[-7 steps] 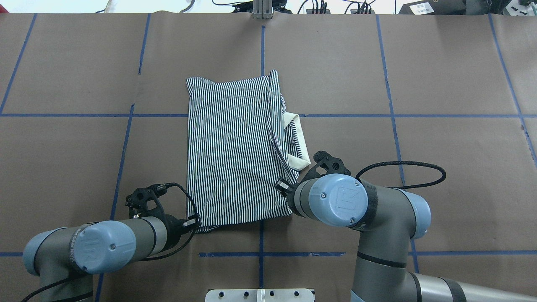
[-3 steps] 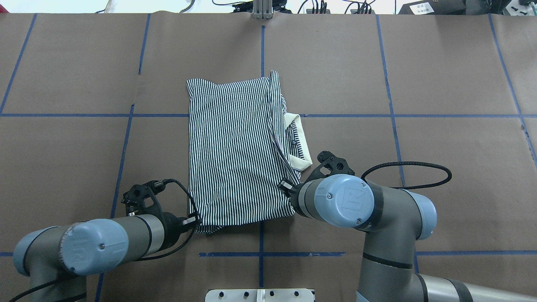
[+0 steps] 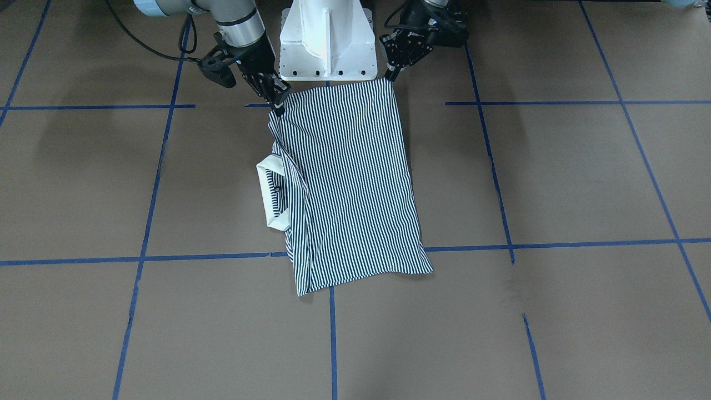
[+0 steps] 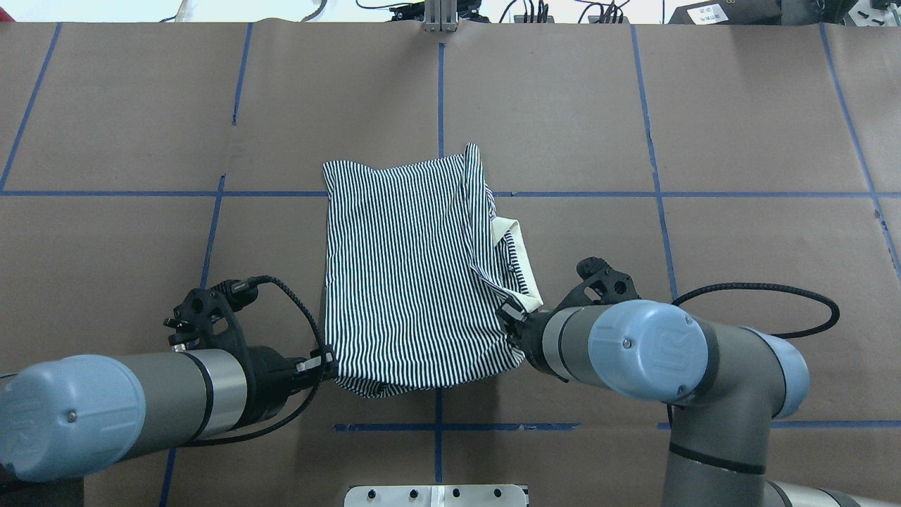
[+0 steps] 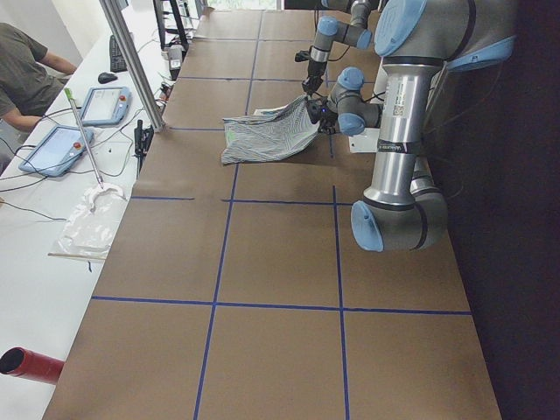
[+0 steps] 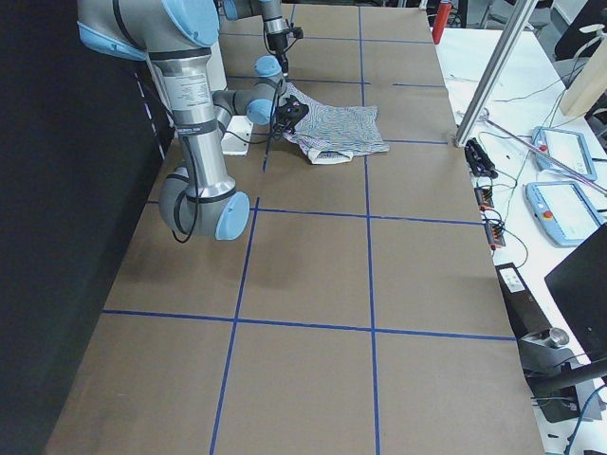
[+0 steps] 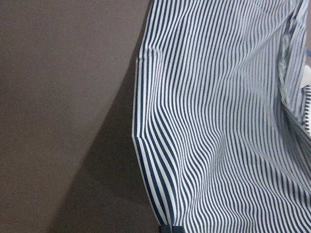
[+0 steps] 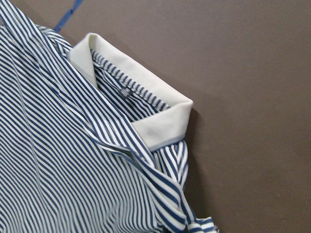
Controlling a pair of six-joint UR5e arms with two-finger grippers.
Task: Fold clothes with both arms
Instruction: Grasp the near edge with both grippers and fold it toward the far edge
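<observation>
navy-and-white stripes fill the middle of the brown-papered table [image 4: 633, 141]. the polo shirt [image 4: 408, 282] lies there as a long folded panel, its long axis running straight away from the robot, and its white collar [image 4: 531, 280] pokes out on the robot's right side. the near short edge is raised off the surface. the left gripper [image 4: 325, 364] is pinched on the near-left corner. the right gripper [image 4: 508, 320] is pinched on the near-right corner, just beside the collar. the wrist views show cloth running right down into each grip, so i'd say both are closed on fabric. the far hem [image 4: 394, 167] rests flat on the table, well beyond both grippers. what matters is that this free end lies directly ahead of the fingers, along the shirt's length, with each arm about equally near its own corner. the next move, i'd guess, is carrying the held edge forward over the body onto that far hem. both sides need to travel level, or the panel will skew toward the collar.
</observation>
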